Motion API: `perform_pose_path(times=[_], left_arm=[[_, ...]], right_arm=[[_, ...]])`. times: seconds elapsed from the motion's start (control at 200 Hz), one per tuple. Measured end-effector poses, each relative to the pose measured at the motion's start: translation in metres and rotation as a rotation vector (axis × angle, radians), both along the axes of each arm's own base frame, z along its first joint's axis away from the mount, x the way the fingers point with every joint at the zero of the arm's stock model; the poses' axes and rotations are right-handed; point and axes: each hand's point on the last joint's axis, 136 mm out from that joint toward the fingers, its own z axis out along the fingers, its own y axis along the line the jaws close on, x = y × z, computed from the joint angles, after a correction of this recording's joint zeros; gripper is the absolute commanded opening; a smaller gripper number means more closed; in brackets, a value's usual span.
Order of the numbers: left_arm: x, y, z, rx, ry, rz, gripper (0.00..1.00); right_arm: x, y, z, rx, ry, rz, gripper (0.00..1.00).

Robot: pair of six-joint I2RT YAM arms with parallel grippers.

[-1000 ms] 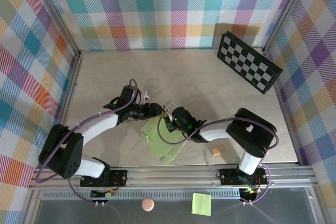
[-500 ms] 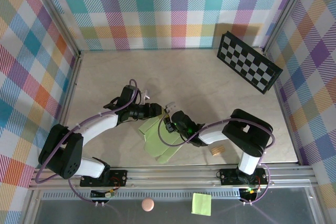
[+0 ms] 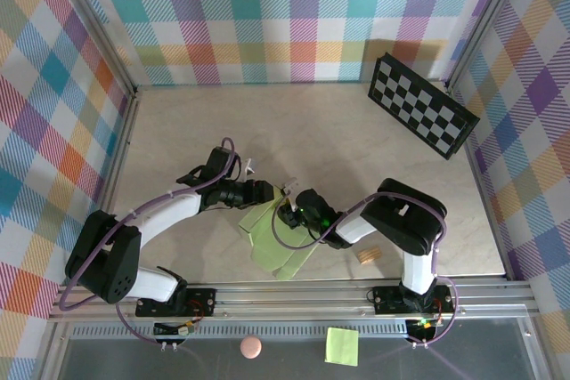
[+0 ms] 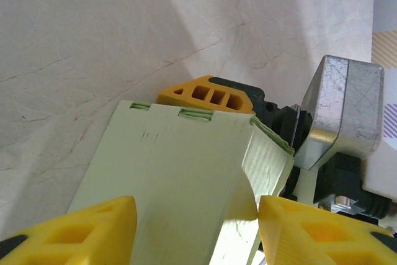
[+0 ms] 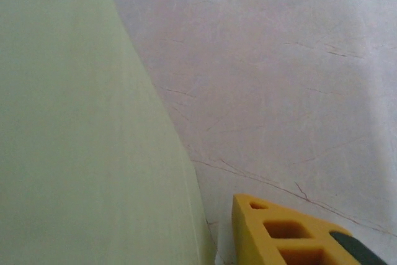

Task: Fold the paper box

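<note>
Lying on the front ledge (image 3: 463, 344) below the arm bases, a pink ball (image 3: 252, 346) and a green sticky note (image 3: 342, 345) are seen. Just beyond the rail, a small wooden block (image 3: 367, 255) is placed on the tabletop (image 3: 312, 131) beside the right arm. The paper box (image 3: 274, 242), partly folded into a pale green slanted strip, is located at the near centre of the tabletop, between the two arms. Its far end is near both tools. The left tool (image 3: 270, 191) is closed to about half its span across the box, whose sides are touched by neither yellow finger (image 4: 80, 228). The right tool (image 3: 287, 211) is parted: one yellow finger (image 5: 279, 234) is seen just clear of the card, while the other is hidden behind the card. A checkerboard plate (image 3: 423, 104) is seen at the far right.
</note>
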Motion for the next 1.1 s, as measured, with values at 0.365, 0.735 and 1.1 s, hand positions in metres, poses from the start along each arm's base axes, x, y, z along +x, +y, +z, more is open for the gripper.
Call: perform_pose_path(times=[0.365,0.735,1.1], left_arm=[[0.017,0.004,0.039,0.136,-0.093,0.003,0.63],[0.019,-0.023,0.028,0.351,-0.089,-0.121,0.77],[0.023,-0.036,-0.013,0.569,-0.034,-0.223,0.73]], right_arm=[[-0.013,-0.032,0.050,0.025,-0.057,-0.021,0.41],[-0.010,-0.083,0.085,0.019,-0.117,-0.122,0.45],[-0.017,-0.110,0.074,-0.020,-0.100,-0.169,0.46]])
